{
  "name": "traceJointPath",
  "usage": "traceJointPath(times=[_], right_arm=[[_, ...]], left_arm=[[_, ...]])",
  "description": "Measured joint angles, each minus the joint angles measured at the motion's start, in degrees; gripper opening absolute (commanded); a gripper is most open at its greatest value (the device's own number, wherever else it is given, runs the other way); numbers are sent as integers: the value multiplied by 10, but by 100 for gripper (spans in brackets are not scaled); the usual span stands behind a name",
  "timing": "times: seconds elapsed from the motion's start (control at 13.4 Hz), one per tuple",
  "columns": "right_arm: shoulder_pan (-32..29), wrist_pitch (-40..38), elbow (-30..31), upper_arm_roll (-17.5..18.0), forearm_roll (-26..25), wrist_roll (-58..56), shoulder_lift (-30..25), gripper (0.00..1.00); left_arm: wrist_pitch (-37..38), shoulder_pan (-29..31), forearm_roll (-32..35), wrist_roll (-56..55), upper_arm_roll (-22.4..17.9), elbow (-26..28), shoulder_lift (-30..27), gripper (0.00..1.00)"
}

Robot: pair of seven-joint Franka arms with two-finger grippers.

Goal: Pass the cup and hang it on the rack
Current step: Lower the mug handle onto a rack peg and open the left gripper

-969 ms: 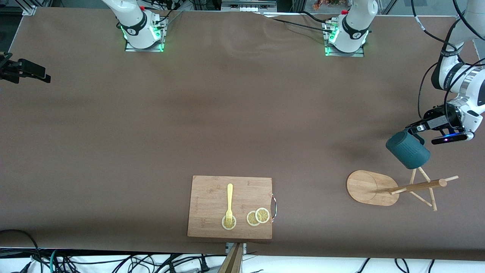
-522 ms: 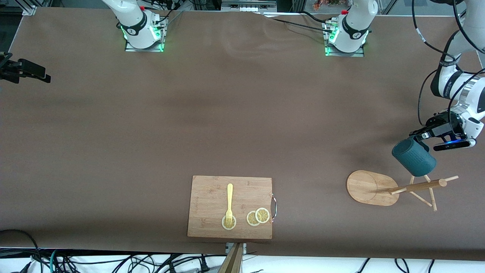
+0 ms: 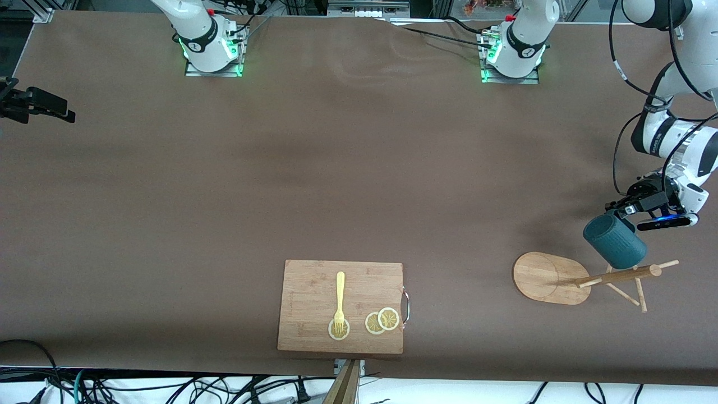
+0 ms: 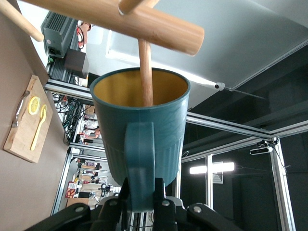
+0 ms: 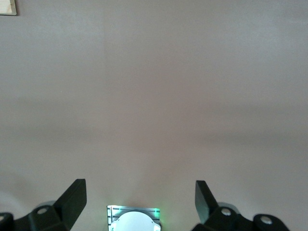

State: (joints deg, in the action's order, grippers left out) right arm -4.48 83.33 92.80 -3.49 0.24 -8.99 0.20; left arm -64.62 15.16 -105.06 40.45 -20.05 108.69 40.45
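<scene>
The dark teal ribbed cup hangs tilted in the air over the pegs of the rack, with my left gripper shut on its handle. In the left wrist view the fingers clamp the handle of the cup, the left gripper sits just under it, and a thin peg reaches into the yellowish mouth. The wooden rack stands near the left arm's end of the table, its post just beside the cup. My right gripper is open over bare table near its own base, holding nothing.
A bamboo cutting board lies near the table's front edge with a yellow fork and lemon slices on it. A black device juts in at the right arm's end of the table.
The left gripper has carried the cup down and toward the rack's pegs, bringing its mouth over one peg. The right arm has not moved.
</scene>
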Motion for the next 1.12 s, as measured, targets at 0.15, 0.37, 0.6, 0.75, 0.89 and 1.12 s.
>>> traceJointPath(times=[0.15,0.37,0.6,0.75,0.89,1.12], right_arm=[[0,0,0,0,0,0,0,100],[0,0,0,0,0,0,0,100],[1,0,0,0,0,0,0,100],[1,0,0,0,0,0,0,100],[1,0,0,0,0,0,0,100],[1,0,0,0,0,0,0,100]], left_arm=[[5,0,-12,0,0,0,10,0],[8,1,-23,0,0,0,26,0],[10,1,-31,1,0,-2,39,25],[11,2,-33,1,0,-4,44,73],[11,2,-33,22,0,-4,47,100],[10,2,-20,84,1,-5,49,100]])
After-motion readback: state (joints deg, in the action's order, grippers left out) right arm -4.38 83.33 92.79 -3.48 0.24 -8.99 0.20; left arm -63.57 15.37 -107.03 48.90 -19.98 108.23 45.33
